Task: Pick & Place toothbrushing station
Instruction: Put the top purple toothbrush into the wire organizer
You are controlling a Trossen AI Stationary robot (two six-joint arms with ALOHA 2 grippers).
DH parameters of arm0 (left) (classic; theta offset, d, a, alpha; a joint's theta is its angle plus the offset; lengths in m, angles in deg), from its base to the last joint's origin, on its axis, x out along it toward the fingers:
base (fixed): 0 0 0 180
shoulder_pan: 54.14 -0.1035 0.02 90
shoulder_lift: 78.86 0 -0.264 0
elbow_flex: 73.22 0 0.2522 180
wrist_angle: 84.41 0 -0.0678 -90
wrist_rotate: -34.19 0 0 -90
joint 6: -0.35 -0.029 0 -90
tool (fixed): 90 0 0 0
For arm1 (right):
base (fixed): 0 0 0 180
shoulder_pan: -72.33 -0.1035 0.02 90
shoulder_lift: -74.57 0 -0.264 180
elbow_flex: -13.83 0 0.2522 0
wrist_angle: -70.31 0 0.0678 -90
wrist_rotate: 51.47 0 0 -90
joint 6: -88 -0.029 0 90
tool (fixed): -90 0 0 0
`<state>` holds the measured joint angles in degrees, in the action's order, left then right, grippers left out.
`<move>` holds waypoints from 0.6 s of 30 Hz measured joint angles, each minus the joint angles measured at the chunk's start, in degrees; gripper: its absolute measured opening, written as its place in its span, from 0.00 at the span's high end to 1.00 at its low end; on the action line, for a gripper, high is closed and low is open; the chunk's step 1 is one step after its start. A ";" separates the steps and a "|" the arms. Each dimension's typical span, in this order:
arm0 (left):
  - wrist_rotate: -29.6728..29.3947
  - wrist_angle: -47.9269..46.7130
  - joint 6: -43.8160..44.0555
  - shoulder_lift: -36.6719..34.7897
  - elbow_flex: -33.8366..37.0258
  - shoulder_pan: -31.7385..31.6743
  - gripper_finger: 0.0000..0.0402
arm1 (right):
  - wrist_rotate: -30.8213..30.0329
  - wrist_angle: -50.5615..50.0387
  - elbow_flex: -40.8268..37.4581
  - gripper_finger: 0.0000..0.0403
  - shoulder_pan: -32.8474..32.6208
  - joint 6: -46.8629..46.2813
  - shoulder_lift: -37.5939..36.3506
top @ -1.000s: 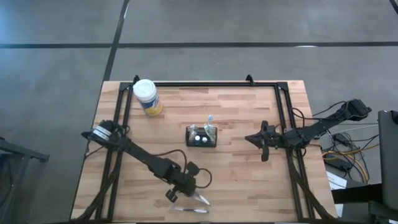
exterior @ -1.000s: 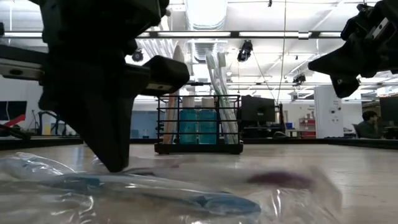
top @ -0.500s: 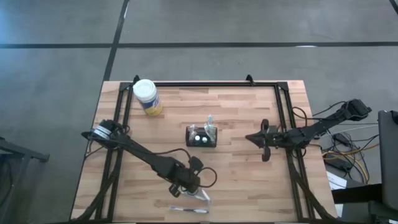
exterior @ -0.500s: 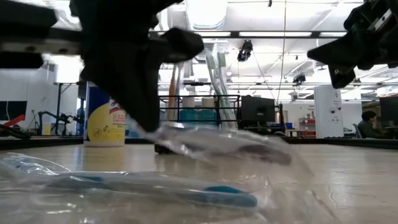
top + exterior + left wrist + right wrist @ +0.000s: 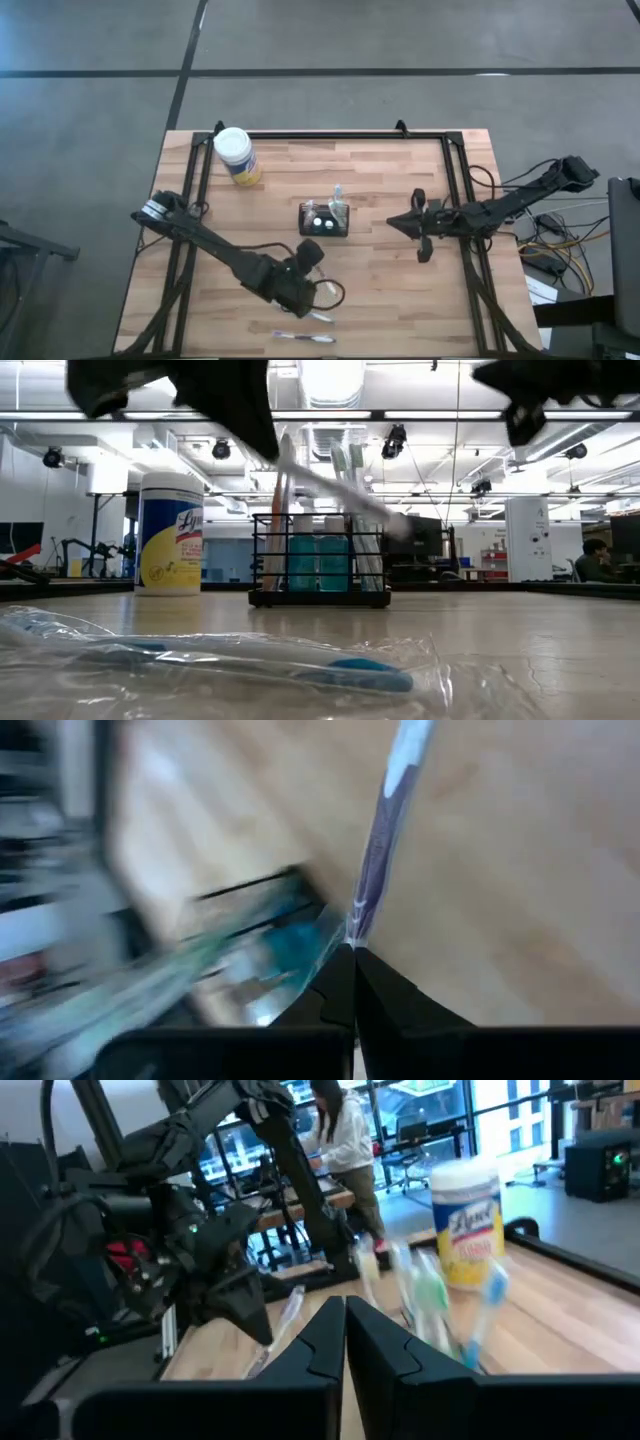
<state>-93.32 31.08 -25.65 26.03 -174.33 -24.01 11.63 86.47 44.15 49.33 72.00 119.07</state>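
Observation:
The toothbrushing station, a black wire caddy point(image 5: 325, 218) point(image 5: 320, 565), stands on its base mid-table with brushes and bottles in it. My left gripper point(image 5: 308, 298) point(image 5: 352, 952) is near the table's front, shut on a clear-wrapped toothbrush point(image 5: 380, 830) point(image 5: 340, 490) lifted above the table. A second wrapped toothbrush point(image 5: 303, 337) point(image 5: 250, 665) lies flat by the front edge. My right gripper point(image 5: 393, 222) point(image 5: 345, 1305) hovers shut and empty to the right of the caddy. My left gripper pinches one end of the toothbrush's clear wrapper point(image 5: 353, 932) between its two fingertips. The fingers slant downward. The wrapped brush sticks out beyond the fingertips, in line with them, and is clear of the table.
A yellow round tub with a white lid point(image 5: 237, 155) point(image 5: 170, 530) stands at the far left of the table. Black frame rails point(image 5: 455, 180) run along the table's sides and far edge. A person shows in the room beyond the table in the right wrist view.
My left gripper has risen from the table near the front edge and tipped from pointing down to slanting. It has taken the wrapped toothbrush up clear of the table. The other wrapped brush has stayed put. My right gripper has risen.

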 joint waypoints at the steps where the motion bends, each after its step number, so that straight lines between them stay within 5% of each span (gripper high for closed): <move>1: -2.56 0.05 -0.88 -1.01 0.03 0.39 1.00 | 0.01 0.04 2.11 0.96 0.00 0.51 2.28; 7: -17.95 0.07 -5.94 -7.40 0.39 3.06 1.00 | 2.54 -0.47 14.41 0.80 0.11 1.84 16.27; 12: -19.04 0.12 -6.99 -12.29 0.42 4.34 1.00 | 6.08 -7.89 24.63 0.60 1.61 1.82 25.37; 18: -19.62 0.09 -13.39 -14.17 1.39 5.84 1.00 | 18.58 -21.65 36.54 0.44 7.28 -5.18 33.32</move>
<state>-112.94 31.17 -39.04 11.86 -172.94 -18.17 30.21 64.82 80.68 56.61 66.82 152.39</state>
